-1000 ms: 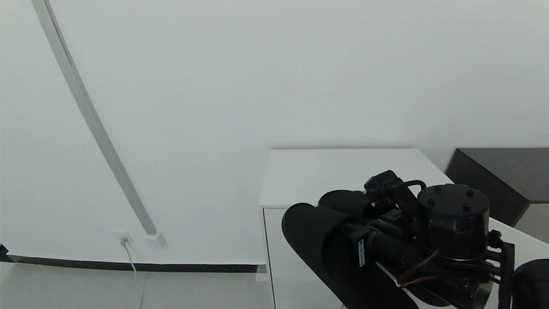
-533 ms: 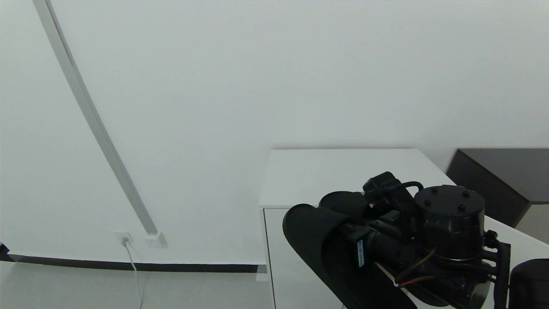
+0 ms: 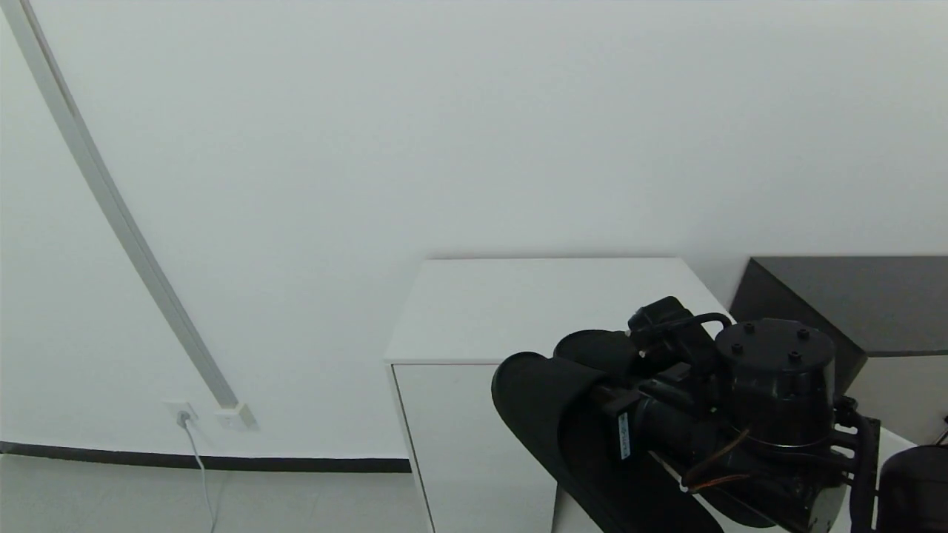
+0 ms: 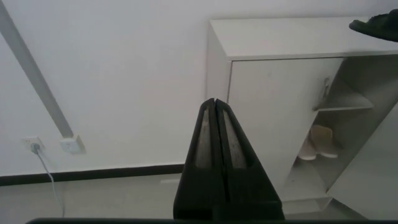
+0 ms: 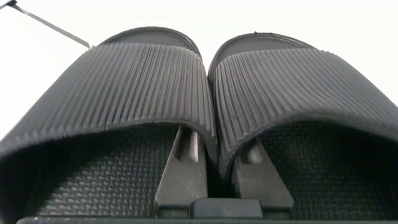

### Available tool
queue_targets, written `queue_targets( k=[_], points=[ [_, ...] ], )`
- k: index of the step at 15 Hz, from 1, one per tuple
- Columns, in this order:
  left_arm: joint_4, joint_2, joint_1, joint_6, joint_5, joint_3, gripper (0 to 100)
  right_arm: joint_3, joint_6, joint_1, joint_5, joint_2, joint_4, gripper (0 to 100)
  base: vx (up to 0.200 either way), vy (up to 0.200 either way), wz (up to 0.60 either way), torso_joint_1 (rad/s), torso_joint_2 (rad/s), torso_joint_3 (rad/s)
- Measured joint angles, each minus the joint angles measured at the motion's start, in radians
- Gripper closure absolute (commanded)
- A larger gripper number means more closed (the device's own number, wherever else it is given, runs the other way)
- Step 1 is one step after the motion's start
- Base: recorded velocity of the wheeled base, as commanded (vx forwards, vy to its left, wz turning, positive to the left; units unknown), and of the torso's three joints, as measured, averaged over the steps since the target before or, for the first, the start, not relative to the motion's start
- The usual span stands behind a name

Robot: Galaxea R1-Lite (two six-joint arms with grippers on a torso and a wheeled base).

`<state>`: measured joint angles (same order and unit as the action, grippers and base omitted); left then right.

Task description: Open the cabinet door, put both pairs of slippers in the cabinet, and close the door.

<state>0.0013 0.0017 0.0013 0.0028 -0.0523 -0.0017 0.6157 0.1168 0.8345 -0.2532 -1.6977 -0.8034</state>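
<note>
The pair of black slippers (image 3: 552,414) sits in the lower right of the head view, held up in front of the white cabinet (image 3: 548,303). The soles stand side by side and the toes point toward the left of the frame. The right end effector (image 5: 217,152) is clamped on this pair: one finger (image 5: 183,168) lies inside each slipper under the ribbed strap, and the two inner walls are pressed together between them.

The cabinet takes up the lower centre of the head view, its flat top bare and one front panel (image 3: 474,444) facing the camera. In the left wrist view that panel is shut, with a small handle (image 4: 325,93) at its edge. The compartment beside it stands open, and a pair of beige slippers (image 4: 317,142) leans on a lower shelf (image 4: 305,186) inside.

The left end effector (image 4: 214,140) hangs well away from the cabinet, with its two fingers pressed together and nothing between them.

A dark unit (image 3: 837,303) stands just to the right of the cabinet. On the white wall (image 3: 370,148), a grey strip of trunking (image 3: 111,207) runs down from the upper left to a socket (image 3: 181,413). A cable (image 3: 200,474) drops from the socket toward the floor (image 3: 111,496).
</note>
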Motion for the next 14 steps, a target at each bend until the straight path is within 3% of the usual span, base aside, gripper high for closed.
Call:
queue_targets(
  k=[11, 14],
  points=[
    [0.001, 0.000, 0.000, 0.000, 0.001, 0.000, 100, -0.004, 0.005, -0.001, 0.000, 0.000, -0.009, 100, 0.000, -0.200, 0.00, 0.004, 0.00, 0.003],
    [0.000, 0.000, 0.001, 0.000, 0.002, 0.000, 100, -0.006, 0.008, -0.006, 0.001, 0.000, -0.010, 100, 0.000, 0.000, 0.00, 0.000, 0.00, 0.000]
  ],
)
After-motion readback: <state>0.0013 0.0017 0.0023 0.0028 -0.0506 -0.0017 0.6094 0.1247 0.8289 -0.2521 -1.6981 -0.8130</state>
